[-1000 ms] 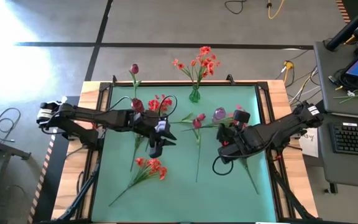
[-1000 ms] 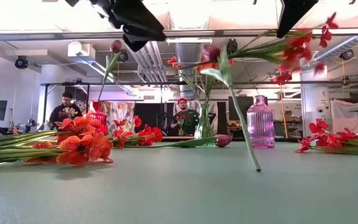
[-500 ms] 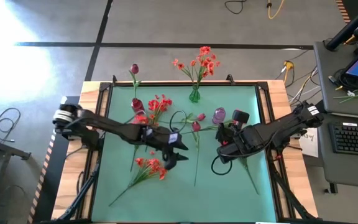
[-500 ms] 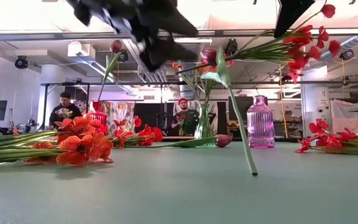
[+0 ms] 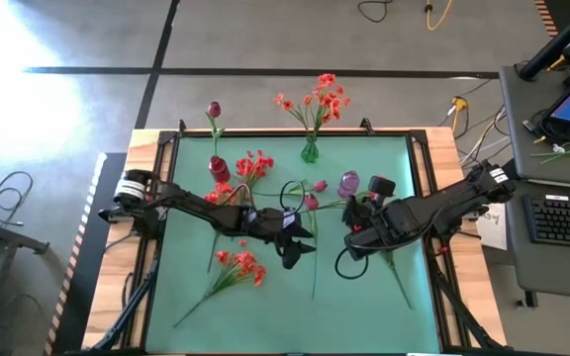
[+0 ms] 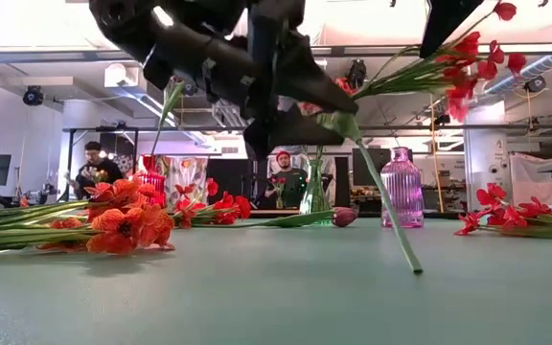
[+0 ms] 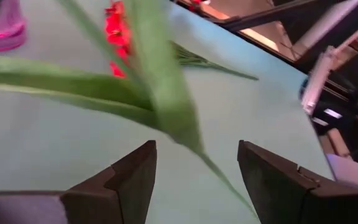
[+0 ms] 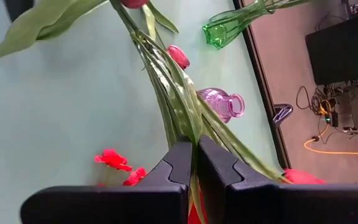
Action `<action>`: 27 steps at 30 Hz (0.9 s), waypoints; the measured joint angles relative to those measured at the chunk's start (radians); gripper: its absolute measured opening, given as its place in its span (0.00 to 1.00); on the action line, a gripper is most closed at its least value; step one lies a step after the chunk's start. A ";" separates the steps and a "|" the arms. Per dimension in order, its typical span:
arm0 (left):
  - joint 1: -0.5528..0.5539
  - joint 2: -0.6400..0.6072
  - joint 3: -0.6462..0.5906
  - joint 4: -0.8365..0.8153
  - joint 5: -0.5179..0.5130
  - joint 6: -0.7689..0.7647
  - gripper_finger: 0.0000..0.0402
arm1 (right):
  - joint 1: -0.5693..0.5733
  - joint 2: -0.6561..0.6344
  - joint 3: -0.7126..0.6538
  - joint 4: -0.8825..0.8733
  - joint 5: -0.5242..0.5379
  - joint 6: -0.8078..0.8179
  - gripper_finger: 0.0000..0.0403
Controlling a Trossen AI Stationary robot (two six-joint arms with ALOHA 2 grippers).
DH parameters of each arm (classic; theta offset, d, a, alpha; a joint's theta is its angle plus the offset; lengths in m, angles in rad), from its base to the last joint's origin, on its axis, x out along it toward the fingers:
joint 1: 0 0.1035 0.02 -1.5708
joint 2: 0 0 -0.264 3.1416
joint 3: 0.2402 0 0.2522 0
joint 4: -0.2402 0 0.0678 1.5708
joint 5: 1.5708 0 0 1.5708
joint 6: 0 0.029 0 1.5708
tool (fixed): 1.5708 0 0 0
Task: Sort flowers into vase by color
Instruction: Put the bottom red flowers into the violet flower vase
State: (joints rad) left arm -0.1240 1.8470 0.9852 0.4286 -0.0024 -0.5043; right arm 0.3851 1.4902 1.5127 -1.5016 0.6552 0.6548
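Observation:
My right gripper (image 5: 354,210) hangs above the mat's middle right, shut on a bundle of flowers (image 8: 166,81). Red blossoms (image 6: 468,57) show behind its fingers and magenta buds (image 5: 315,191) at the bundle's left end. One green stem (image 5: 313,259) slants down from the buds toward the near edge. My left gripper (image 5: 303,247) is open, its fingers standing on either side of that stem (image 7: 219,177) without touching it. A green vase (image 5: 310,150) with orange-red sprays, a red vase (image 5: 219,168) with one magenta bud and a purple vase (image 5: 348,183) stand at the back. My right gripper pinches several green stems and leaves (image 8: 188,127) between its two fingers, close to the red blossoms. The stems run on past the fingertips toward the table's left. The bundle is held up almost level, and one stem's cut end (image 6: 415,270) rests on the mat.
Orange flowers (image 5: 240,265) lie at the near left and a red cluster (image 5: 255,163) beside the red vase. More red flowers (image 6: 506,216) lie on the mat at the right. People (image 6: 99,168) stand in the room beyond, and a desk with a keyboard (image 5: 562,218) stands right of the table.
My left gripper has travelled toward the table's right and near edges, dropped lower and opened, ending around the slanting stem. My right gripper has stayed in place; the stem's cut end has shifted a little toward the right on the mat.

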 joint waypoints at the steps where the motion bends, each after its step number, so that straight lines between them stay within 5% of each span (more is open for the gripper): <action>1: 0.000 0.005 0.000 0.005 -0.012 -0.003 0.53 | 0.000 0.000 0.000 0.000 0.000 0.000 0.03; 15: 0.001 0.104 0.002 0.209 -0.095 -0.013 0.50 | 0.000 0.000 0.000 0.023 0.000 -0.001 0.03; 27: 0.000 0.087 0.002 0.198 -0.052 0.039 0.02 | 0.000 0.000 0.000 0.022 0.001 -0.004 0.03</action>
State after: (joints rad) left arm -0.1235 1.9343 0.9874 0.6270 -0.0539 -0.4654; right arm 0.3851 1.4902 1.5127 -1.4792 0.6559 0.6506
